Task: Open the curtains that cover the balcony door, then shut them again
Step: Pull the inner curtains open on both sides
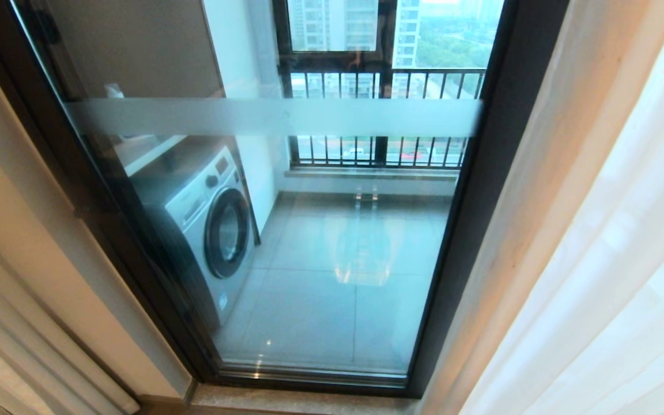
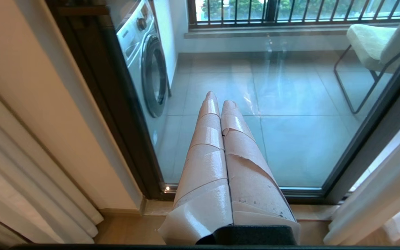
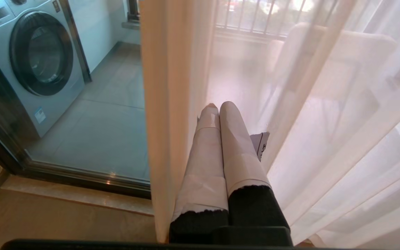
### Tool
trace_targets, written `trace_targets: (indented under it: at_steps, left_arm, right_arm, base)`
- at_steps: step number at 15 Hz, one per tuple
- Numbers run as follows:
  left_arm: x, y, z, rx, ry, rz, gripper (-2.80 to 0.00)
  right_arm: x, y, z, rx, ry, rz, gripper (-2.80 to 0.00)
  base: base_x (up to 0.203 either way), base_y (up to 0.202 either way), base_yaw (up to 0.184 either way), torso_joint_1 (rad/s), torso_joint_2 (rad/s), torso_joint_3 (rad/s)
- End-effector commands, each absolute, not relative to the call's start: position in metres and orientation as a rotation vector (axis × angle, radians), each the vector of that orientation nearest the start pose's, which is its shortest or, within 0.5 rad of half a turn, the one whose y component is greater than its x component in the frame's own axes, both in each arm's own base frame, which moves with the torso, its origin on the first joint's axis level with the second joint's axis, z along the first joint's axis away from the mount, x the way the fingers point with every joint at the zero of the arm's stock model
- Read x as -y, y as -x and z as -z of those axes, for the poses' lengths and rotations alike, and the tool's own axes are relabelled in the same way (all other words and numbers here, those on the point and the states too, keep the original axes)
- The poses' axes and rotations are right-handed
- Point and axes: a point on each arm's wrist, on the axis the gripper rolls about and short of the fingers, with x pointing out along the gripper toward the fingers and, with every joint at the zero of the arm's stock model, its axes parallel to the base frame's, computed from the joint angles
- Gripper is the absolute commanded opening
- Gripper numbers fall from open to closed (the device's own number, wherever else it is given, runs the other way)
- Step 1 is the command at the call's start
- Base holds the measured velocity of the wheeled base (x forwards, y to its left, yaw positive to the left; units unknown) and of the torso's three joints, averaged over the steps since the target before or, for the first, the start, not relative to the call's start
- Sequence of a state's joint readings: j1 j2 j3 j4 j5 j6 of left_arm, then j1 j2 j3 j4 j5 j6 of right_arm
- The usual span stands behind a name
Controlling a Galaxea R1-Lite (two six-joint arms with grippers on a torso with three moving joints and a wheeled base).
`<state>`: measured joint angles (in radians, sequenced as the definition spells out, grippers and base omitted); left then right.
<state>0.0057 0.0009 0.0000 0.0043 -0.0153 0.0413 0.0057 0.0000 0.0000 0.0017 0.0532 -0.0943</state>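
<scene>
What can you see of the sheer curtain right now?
The sheer curtain is thin, white, see-through fabric hanging in long vertical folds, drawn to the right of the balcony door, whose glass is uncovered. Its inner edge hangs beside the door's dark right frame. In the right wrist view, the shut right gripper sits among its folds, holding nothing; a chair shows faintly through the fabric.

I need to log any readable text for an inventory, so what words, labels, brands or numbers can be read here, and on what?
None can be read.
Silver front-loading washing machine: small blue sticker near its lower corner and control-panel marks, too small to read.
Taped fingers of the right gripper: a white tag with dark print beside them, too blurred to read.
</scene>
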Motion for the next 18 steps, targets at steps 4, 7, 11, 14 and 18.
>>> trace_targets:
  at_steps: [4, 7, 11, 14, 18]
  left_arm:
    - [0.0005, 0.0228, -0.0750, -0.005, -0.041, 0.009, -2.80]
    - [0.0005, 0.0227, -0.0750, -0.005, -0.041, 0.009, -2.80]
    - [0.0005, 0.0227, -0.0750, -0.006, -0.041, 0.010, -2.80]
    - [0.0005, 0.0227, -0.0750, -0.006, -0.041, 0.009, -2.80]
    - [0.0005, 0.0227, -0.0750, -0.006, -0.041, 0.009, -2.80]
  right_arm:
    - [-0.0011, 0.0228, -0.0753, 0.001, 0.095, -0.060, -2.80]
    - [-0.0011, 0.0228, -0.0753, 0.001, 0.095, -0.060, -2.80]
    - [-0.0011, 0.0228, -0.0753, 0.001, 0.094, -0.060, -2.80]
    - [-0.0011, 0.0228, -0.0753, 0.001, 0.095, -0.060, -2.80]
    - [-0.0011, 0.0228, -0.0753, 0.001, 0.095, -0.061, -2.80]
  base:
    - [0.000, -0.188, -0.006, 0.000, 0.00, 0.001]
    - [0.000, -0.186, -0.023, 0.001, 0.00, 0.002]
    - [0.000, -0.183, -0.001, 0.001, 0.00, 0.005]
    - [-0.002, -0.194, -0.034, 0.002, 0.00, 0.004]
    - [-0.003, -0.184, -0.123, 0.004, 0.00, 0.002]
